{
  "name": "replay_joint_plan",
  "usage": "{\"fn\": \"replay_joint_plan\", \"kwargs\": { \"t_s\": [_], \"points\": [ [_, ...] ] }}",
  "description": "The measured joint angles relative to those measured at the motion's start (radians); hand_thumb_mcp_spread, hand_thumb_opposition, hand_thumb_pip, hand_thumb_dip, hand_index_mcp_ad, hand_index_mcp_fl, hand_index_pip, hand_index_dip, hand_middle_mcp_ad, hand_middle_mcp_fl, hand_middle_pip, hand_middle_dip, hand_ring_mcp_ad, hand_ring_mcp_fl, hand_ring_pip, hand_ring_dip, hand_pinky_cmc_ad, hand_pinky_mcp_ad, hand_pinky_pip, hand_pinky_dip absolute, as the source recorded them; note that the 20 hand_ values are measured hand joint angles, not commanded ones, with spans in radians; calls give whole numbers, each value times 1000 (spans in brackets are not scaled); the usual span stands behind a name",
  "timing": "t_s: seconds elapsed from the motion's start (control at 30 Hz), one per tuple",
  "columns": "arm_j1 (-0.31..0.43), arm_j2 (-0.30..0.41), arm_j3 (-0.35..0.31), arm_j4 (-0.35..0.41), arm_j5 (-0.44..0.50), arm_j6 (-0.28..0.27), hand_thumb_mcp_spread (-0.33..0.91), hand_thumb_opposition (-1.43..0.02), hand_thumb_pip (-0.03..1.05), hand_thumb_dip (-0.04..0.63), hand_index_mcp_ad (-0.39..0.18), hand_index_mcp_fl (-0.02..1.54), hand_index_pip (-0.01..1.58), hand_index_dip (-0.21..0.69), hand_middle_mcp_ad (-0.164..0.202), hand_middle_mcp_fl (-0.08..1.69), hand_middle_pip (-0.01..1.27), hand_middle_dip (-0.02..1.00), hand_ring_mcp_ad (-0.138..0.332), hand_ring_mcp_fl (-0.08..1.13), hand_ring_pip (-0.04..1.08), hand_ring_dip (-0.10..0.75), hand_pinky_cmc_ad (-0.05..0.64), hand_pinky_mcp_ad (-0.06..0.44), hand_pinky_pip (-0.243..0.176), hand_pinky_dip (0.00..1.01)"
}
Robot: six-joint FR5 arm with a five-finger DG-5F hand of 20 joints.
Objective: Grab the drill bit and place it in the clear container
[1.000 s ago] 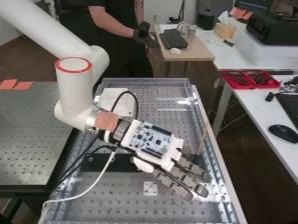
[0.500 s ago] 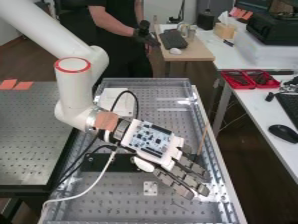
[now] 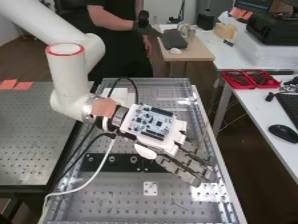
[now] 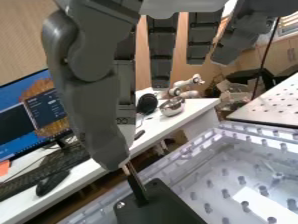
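Here, the drill bit [image 4: 136,184] is pinched above the bench.

The clear box [image 3: 105,202] holds a long black plate [image 3: 106,164] with round fittings and a small white square [image 3: 151,188]. Beside it, the white desk [image 3: 263,120] bears red trays [image 3: 247,87] with dark odds and ends inside. From the high view comes the back of the hand [image 3: 161,144], over the box, with a circuit board [image 3: 148,117] on it. The wrist view adds a silver bowl [image 4: 172,110] on the desk and the grip: narrow, thumb and one finger closed on the bit. The bit slants down to a black block [image 4: 159,206]; whether they touch, I can't tell.
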Motion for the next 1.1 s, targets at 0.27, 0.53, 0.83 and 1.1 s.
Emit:
{"fn": "replay_joint_plan", "kwargs": {
  "t_s": [0.27, 0.53, 0.83, 1.1],
  "points": [
    [13, 58, -23, 20, -19, -19, 691, -958, 429, 269, -138, 735, 1197, 154, 65, 295, 140, 161, 164, 49, 96, 7, 314, 162, -91, 180],
    [40, 132, -62, 54, -63, -41, 693, -970, 429, 269, -136, 754, 1178, 154, 68, 295, 138, 157, 176, 49, 96, 7, 314, 164, -93, 180],
    [77, 192, -94, 88, -123, -51, 696, -970, 429, 269, -136, 759, 1182, 154, 68, 298, 138, 157, 176, 49, 98, 7, 314, 164, -93, 180],
    [110, 225, -118, 105, -213, -46, 689, -974, 429, 269, -136, 771, 1164, 157, 68, 295, 141, 169, 176, 49, 98, 7, 314, 164, -93, 180]
  ]
}}
